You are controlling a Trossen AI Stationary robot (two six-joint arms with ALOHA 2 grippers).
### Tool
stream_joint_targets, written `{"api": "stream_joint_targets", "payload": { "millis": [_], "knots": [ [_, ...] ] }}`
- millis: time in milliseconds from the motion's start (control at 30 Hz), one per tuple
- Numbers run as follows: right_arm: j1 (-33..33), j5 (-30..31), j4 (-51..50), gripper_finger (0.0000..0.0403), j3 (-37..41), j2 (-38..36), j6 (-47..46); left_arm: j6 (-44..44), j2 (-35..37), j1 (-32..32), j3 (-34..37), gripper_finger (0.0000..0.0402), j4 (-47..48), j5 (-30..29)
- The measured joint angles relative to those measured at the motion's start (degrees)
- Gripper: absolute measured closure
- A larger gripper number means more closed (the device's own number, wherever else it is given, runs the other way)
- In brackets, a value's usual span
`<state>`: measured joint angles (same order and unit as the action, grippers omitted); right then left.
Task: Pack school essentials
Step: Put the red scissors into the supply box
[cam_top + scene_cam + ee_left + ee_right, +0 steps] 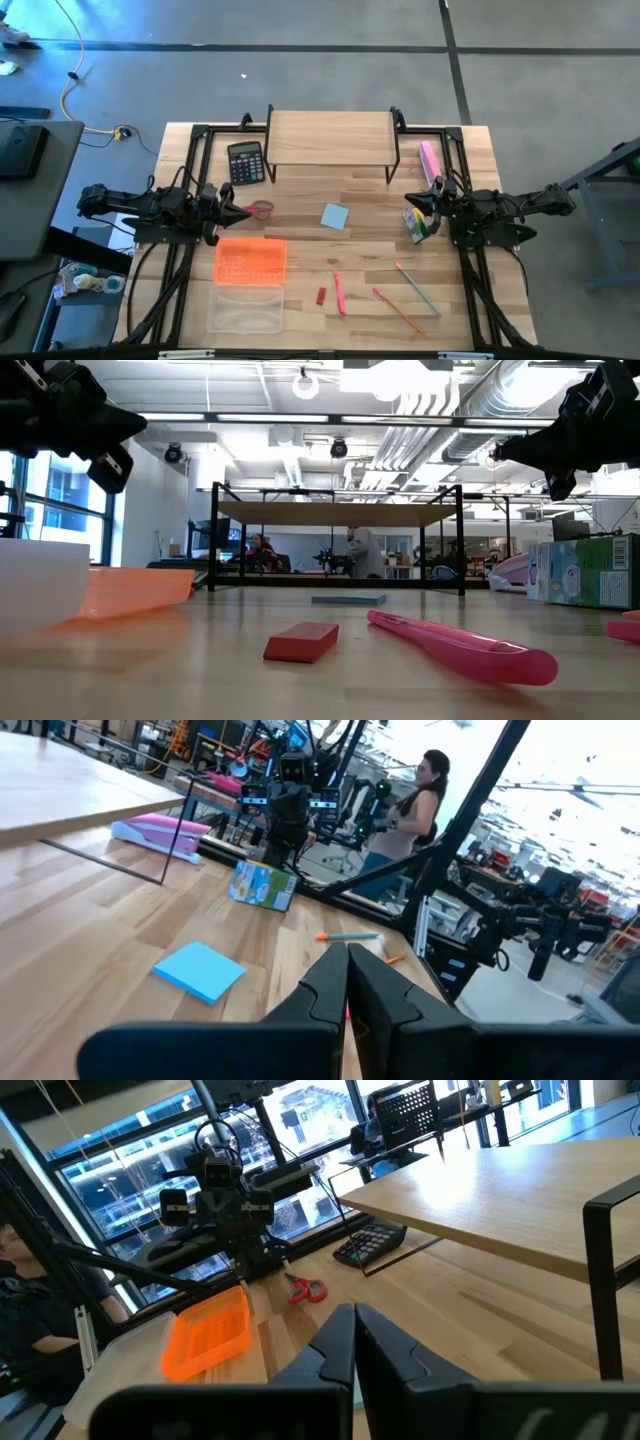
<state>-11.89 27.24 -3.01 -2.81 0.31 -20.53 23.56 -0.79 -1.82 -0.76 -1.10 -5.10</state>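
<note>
notepad point(335, 216) mid-table, pencils point(339, 292) nearer front edge

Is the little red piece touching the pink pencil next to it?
Apart. The high view shows bare wood between the red piece and the pink pencil. The low view shows the gap too.

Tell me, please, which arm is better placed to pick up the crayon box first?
The right. Its tool sits beside the crayon box on the table's right, fingers shut, while the left tool waits across the table by the scissors.
</note>
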Motion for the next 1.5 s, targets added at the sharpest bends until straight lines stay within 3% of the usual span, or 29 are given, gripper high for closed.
{"api": "stream_joint_targets", "payload": {
  "millis": [233, 600, 733, 933, 1200, 1367, 1500],
  "knots": [
    [0.0, 0.0, 0.0, 0.0403, 0.0, 0.0, 0.0, 1.2, 0.01, 0.04, -0.01, 0.0379, -0.04, -0.71],
    [0.01, -0.02, 0.0, 0.0403, -0.02, -0.01, 0.0, 3.51, -0.01, 0.04, -0.01, 0.0267, -0.82, -4.83],
    [0.0, -0.01, 0.01, 0.0403, -0.02, 0.0, 0.0, 7.94, -0.01, 0.04, -0.01, 0.0244, -0.93, -5.93],
    [-0.01, 0.0, 0.0, 0.0403, -0.02, 0.01, 0.02, 9.87, -0.01, 0.04, -0.06, 0.0245, -8.77, -9.27],
    [-0.01, 0.0, 0.0, 0.0403, -0.02, 0.01, 0.02, -2.35, -1.45, 0.04, -7.25, 0.0258, -11.82, -9.34],
    [-0.01, -0.01, 0.0, 0.0403, -0.02, -0.01, 0.0, -9.93, -6.91, 0.04, -15.01, 0.0259, -2.52, -12.42],
    [0.0, 0.0, 0.02, 0.0403, -0.01, 0.01, 0.01, -10.72, -13.13, 0.04, -21.97, 0.0259, 8.26, -13.62]
  ]
}}
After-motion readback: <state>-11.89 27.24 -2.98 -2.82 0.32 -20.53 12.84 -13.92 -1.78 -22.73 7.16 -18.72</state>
